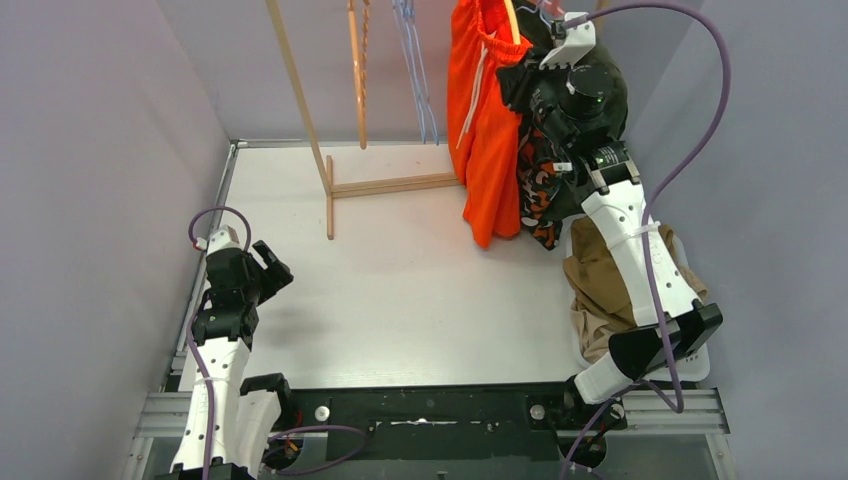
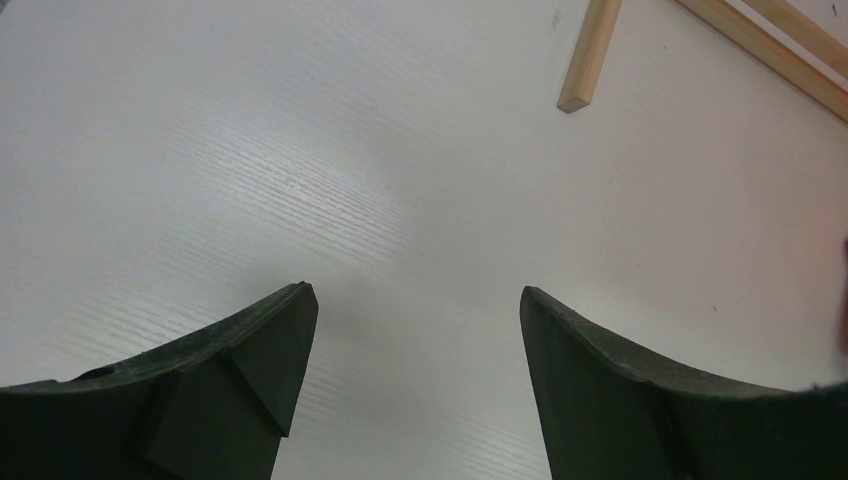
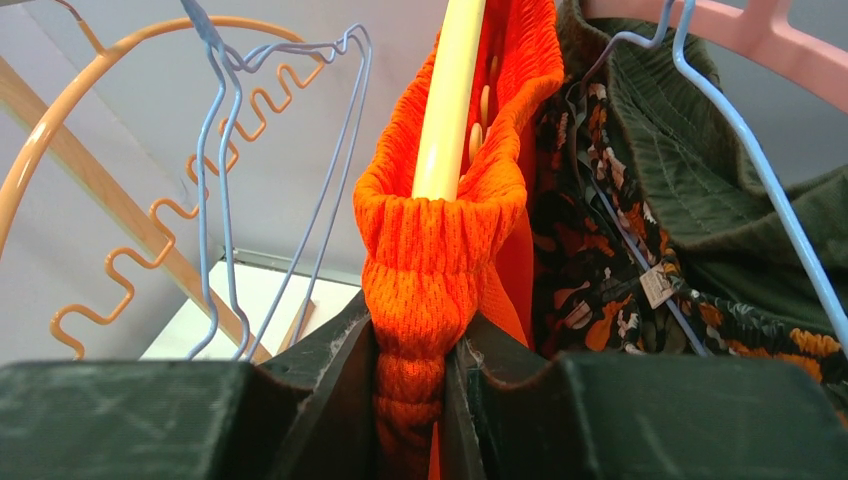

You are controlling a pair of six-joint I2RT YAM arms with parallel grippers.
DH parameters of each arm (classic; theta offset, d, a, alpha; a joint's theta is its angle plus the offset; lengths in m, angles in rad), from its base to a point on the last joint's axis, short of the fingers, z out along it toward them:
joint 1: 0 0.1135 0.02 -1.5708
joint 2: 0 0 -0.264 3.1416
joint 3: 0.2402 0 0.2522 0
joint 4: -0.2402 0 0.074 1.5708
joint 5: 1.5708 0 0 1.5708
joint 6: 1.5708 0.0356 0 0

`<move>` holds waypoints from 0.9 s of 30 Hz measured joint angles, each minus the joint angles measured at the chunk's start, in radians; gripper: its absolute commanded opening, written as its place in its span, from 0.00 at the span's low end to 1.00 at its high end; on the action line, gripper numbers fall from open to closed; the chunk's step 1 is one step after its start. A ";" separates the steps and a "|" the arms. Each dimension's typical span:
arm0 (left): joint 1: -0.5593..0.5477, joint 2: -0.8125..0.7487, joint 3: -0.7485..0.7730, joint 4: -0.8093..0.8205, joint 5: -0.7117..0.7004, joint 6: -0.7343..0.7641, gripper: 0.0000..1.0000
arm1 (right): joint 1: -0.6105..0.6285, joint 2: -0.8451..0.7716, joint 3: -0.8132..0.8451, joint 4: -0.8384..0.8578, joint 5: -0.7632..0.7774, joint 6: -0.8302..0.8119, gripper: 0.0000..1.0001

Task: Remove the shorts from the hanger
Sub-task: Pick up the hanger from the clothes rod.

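Bright orange-red shorts [image 1: 485, 130] hang from the rack at the back, their waistband stretched over a cream hanger [image 3: 450, 90]. My right gripper [image 3: 412, 340] is shut on the bunched orange waistband [image 3: 440, 240] just below the hanger's end. Right of them hang orange-black-white camouflage shorts [image 3: 590, 270] and dark green shorts [image 3: 690, 170] on a blue wire hanger [image 3: 760, 170]. Brown and beige shorts [image 1: 600, 290] lie heaped under the right arm. My left gripper [image 2: 418, 300] stands open over the bare table, holding nothing, at the near left [image 1: 275, 270].
A wooden rack [image 1: 390, 185] stands at the back of the table, one foot [image 2: 590, 55] reaching forward. Empty orange [image 3: 100, 270] and blue wire [image 3: 225, 150] hangers hang left of the orange shorts. A pink hanger [image 3: 760, 30] is at the upper right. Grey walls close both sides.
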 measured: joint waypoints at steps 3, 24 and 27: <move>0.000 0.000 0.000 0.000 0.000 0.000 0.74 | 0.000 -0.030 -0.036 0.008 -0.001 0.009 0.00; -0.001 0.008 0.000 0.000 0.001 0.000 0.77 | 0.003 -0.552 -0.830 0.069 -0.160 0.177 0.00; 0.000 0.023 0.000 -0.001 -0.001 -0.001 0.81 | 0.011 -0.642 -1.015 0.090 -0.222 0.251 0.00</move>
